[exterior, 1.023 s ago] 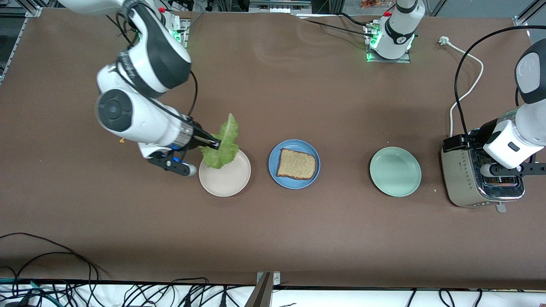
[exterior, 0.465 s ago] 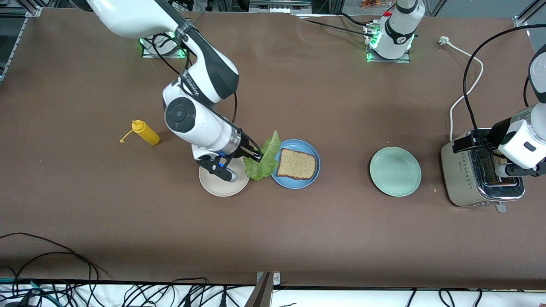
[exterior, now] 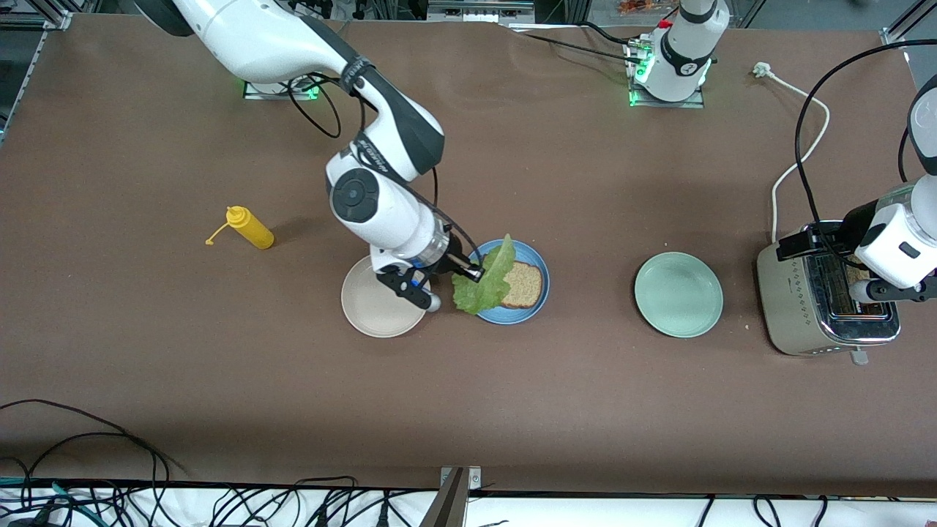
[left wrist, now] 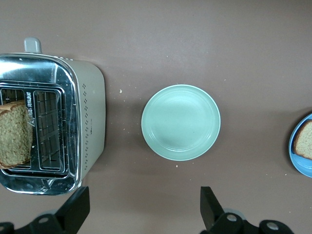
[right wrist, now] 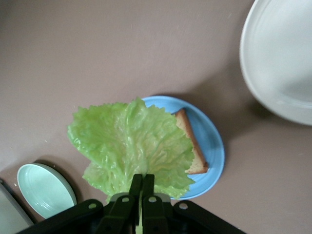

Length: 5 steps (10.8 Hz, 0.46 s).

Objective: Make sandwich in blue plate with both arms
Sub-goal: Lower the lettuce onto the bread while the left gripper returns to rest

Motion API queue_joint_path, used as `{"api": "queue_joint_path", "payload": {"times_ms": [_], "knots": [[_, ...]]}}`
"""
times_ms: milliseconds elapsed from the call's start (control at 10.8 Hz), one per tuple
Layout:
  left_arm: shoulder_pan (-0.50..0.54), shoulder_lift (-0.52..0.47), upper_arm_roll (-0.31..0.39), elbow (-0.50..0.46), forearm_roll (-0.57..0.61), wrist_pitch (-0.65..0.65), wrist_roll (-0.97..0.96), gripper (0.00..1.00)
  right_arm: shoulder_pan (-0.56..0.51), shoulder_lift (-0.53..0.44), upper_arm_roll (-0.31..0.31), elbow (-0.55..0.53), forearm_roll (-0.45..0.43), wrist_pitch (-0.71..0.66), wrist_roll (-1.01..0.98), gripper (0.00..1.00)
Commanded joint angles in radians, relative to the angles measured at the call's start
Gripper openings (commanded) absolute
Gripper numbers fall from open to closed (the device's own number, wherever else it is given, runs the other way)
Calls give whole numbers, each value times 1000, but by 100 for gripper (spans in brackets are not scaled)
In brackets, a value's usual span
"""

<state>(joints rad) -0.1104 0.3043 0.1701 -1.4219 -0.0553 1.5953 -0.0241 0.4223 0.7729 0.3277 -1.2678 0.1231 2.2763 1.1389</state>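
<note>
A: Where's the lettuce leaf (exterior: 486,282)?
B: Pinched in the right hand (exterior: 474,275), over the blue plate (exterior: 538,296) and its bread slice (exterior: 524,285).
A: Left hand (left wrist: 141,217)?
B: Spread wide, empty, waiting above the toaster (exterior: 804,307). Centre the leaf over the bread before releasing.

Bread slice (left wrist: 15,134) sits in the toaster (left wrist: 53,122) near a pale green plate (left wrist: 181,122)

toaster (exterior: 827,301), mustard bottle (exterior: 251,228), three plates
</note>
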Motion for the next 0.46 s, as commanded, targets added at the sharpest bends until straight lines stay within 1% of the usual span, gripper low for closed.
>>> {"api": "queue_joint_path", "payload": {"times_ms": [0, 186, 372], "knots": [[14, -14, 2, 5, 2, -21, 1, 100, 50, 63, -4, 24, 3, 93, 56, 0], [32, -17, 2, 5, 2, -21, 1, 100, 61, 87, -4, 25, 0, 123, 56, 0], [32, -17, 2, 6, 2, -21, 1, 100, 70, 107, -6, 24, -48, 138, 56, 0]]}}
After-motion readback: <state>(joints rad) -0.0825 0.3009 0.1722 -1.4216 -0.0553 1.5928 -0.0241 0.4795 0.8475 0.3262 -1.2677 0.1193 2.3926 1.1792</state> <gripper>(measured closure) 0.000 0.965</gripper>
